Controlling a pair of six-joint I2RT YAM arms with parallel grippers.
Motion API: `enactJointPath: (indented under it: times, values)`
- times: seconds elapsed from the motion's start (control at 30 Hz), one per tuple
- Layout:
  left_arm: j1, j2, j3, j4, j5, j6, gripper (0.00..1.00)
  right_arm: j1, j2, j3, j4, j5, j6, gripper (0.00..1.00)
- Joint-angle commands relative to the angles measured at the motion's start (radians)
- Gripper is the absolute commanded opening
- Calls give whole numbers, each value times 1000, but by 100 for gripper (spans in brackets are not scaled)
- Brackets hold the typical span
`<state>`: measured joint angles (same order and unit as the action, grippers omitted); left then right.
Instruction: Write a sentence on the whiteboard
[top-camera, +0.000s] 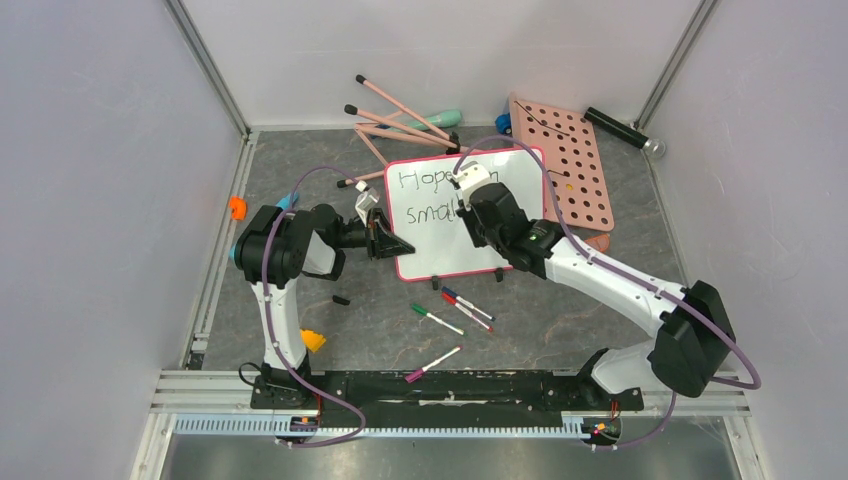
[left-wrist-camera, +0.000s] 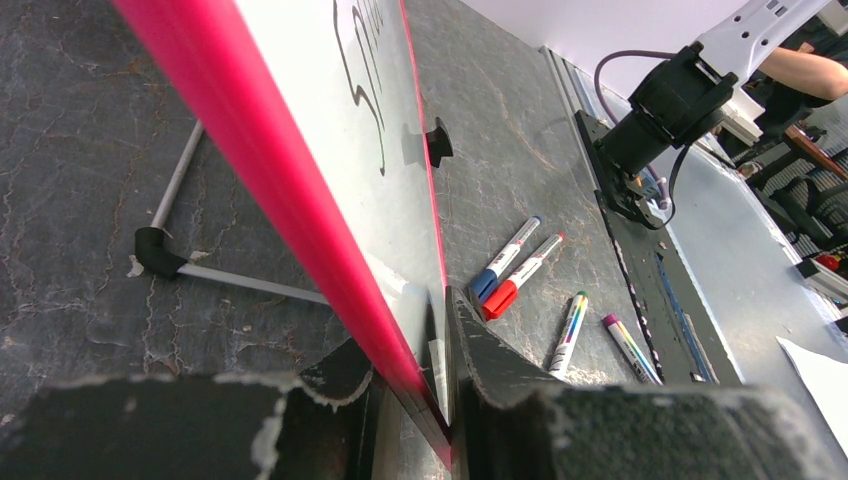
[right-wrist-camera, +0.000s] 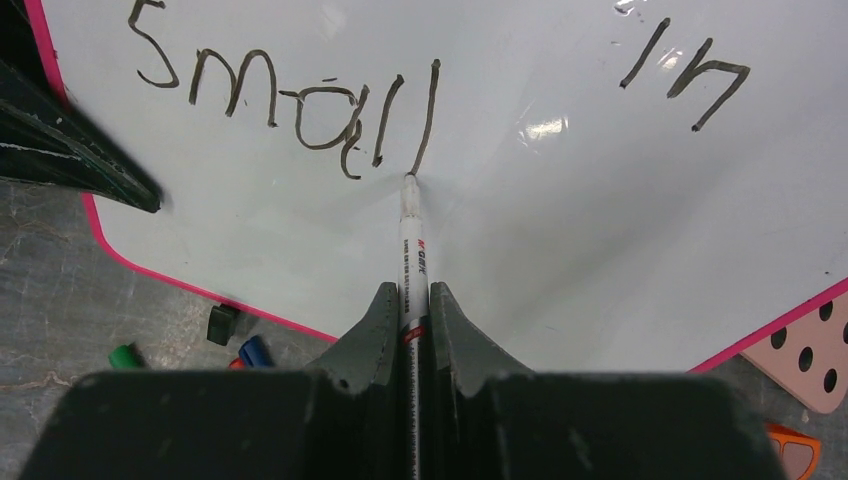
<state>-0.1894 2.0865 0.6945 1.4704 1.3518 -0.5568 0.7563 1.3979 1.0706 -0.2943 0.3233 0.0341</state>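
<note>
The whiteboard (top-camera: 432, 255), white with a pink-red rim, is propped at mid-table. My left gripper (top-camera: 386, 241) is shut on its left edge; in the left wrist view the rim (left-wrist-camera: 280, 170) runs down between the fingers of that gripper (left-wrist-camera: 435, 350). My right gripper (right-wrist-camera: 408, 300) is shut on a white marker (right-wrist-camera: 412, 250), and its tip touches the board at the foot of the last "l" of "small" (right-wrist-camera: 290, 95). The sentence reads "Hope" (top-camera: 418, 180) and "in" (right-wrist-camera: 690, 70) above "small". The right gripper (top-camera: 468, 196) hides part of the writing from above.
Several loose markers (top-camera: 466, 306) and a black cap (top-camera: 341, 299) lie on the table in front of the board. A pink panel with round holes (top-camera: 566, 165) sits at the board's right. Pink sticks (top-camera: 400, 115) and a black cylinder (top-camera: 620, 130) lie behind.
</note>
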Motion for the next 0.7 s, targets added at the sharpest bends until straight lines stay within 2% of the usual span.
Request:
enactJointPath:
  times: [0.0, 0.13, 0.37, 0.67]
  values:
    - [-13, 20, 10, 87, 65, 85, 21, -7, -15, -6, 8, -1, 7, 0]
    - [-13, 20, 18, 87, 67, 82, 21, -8, -58, 4, 3, -1, 1, 0]
    - [-13, 24, 25, 87, 67, 78, 16, -18, -151, -57, 17, 96, -21, 0]
    - [-14, 24, 26, 87, 69, 78, 16, -41, -141, -53, 54, 108, -25, 0]
